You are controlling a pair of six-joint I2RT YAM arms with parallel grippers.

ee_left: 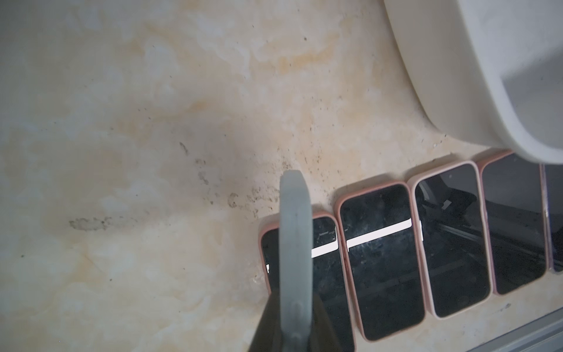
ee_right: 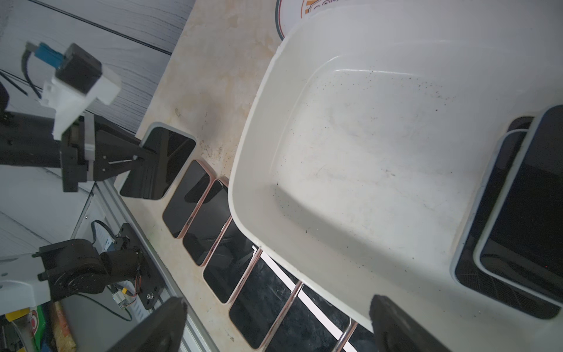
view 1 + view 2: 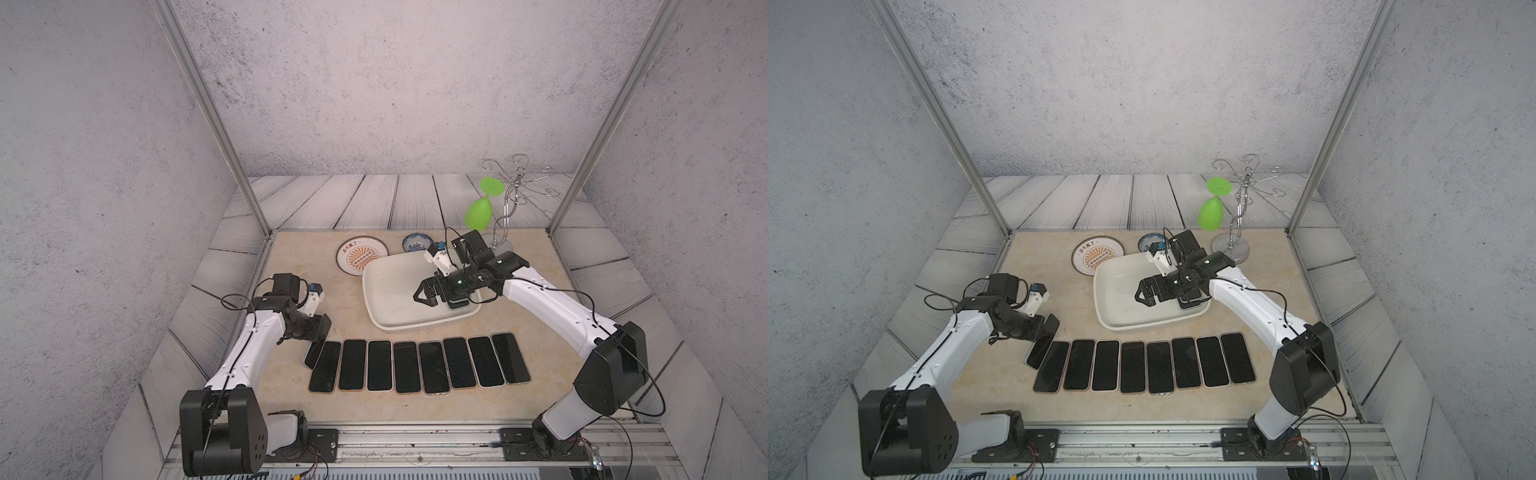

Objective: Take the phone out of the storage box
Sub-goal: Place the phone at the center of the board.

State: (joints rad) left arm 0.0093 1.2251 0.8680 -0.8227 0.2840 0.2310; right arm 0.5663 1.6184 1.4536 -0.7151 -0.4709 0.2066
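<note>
While the right gripper hangs spread wide above the storage box in both top views, the stacked phones lie not ahead of its tips but back under its wrist, against the box's end wall on the right arm's side. We see only a sliver of them from above, too little to read their long axis. The left gripper is pinching a held phone, tilted, at the left end of the row of phones on the table, well apart from the box.

From the left wrist, that held phone shows edge-on between the dark fingers. Only the box's outer wall is in sight, nothing inside it.

From the right wrist, both fingers stand far apart with nothing gripped. The stacked phones, at least two, lie flat and screen-up on the box floor, long axis along the end wall and, as we judge, roughly crosswise to the line between the fingers. We judge the right arm far the nearer. The coming move turns on drawing the gripper back toward the stack, then lowering it across the top phone's width.
</note>
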